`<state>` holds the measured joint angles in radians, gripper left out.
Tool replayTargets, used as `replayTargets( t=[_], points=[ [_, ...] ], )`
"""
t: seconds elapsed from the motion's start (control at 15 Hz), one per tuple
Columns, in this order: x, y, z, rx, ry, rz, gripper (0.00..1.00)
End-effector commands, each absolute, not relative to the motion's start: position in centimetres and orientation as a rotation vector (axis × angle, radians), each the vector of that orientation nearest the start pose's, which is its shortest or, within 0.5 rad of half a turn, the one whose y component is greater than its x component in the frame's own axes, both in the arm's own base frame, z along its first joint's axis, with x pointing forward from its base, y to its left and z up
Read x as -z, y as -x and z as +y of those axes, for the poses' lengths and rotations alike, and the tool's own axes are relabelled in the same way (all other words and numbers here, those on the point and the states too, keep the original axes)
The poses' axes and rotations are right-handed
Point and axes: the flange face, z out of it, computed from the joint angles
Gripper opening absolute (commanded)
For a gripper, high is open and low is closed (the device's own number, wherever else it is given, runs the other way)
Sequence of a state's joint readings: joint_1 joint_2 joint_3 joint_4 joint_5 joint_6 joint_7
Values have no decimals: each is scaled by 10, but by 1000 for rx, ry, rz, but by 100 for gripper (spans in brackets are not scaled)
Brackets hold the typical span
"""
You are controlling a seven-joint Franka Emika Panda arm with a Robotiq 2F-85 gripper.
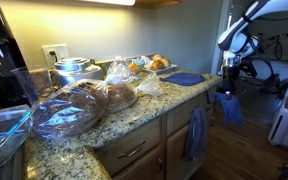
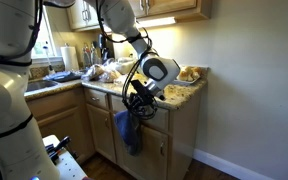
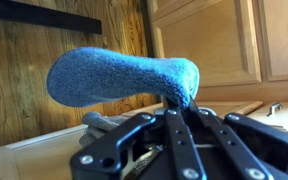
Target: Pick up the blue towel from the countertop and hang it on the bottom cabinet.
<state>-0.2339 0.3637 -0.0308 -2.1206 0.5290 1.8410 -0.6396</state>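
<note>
The gripper [image 1: 227, 92] is clamped narrow on a fold of the blue towel [image 1: 230, 110], which hangs in the air off the right end of the countertop [image 1: 134, 120], in front of the bottom cabinet [image 1: 134, 153] and not yet on it; in the wrist view the blue towel [image 3: 119, 75] bulges out from a small pinch, so I judge it could slip free and drop to the floor; draped too shallowly over a door edge or handle, its limp weight might drag it off; the gripper could also snag the duller towel [image 1: 195, 135] hanging nearby; counted: three blue cloths, namely this towel, the duller one and one flat blue mat [image 1: 185, 78] far on the counter; one arm, one gripper
</note>
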Motion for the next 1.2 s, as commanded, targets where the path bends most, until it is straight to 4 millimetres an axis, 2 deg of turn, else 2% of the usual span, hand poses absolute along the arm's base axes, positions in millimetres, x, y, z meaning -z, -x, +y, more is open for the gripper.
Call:
replayTargets(
  t=[0.0,0.6,0.93,1.13],
  points=[
    [-211,-501,-102,-417,2384,-49,6],
    [-173,-514,-113,-438,2348,16,6],
    [-172,-521,-122,-420,2350,30,6],
    [-184,-515,-117,-412,2372,6,6]
  ],
)
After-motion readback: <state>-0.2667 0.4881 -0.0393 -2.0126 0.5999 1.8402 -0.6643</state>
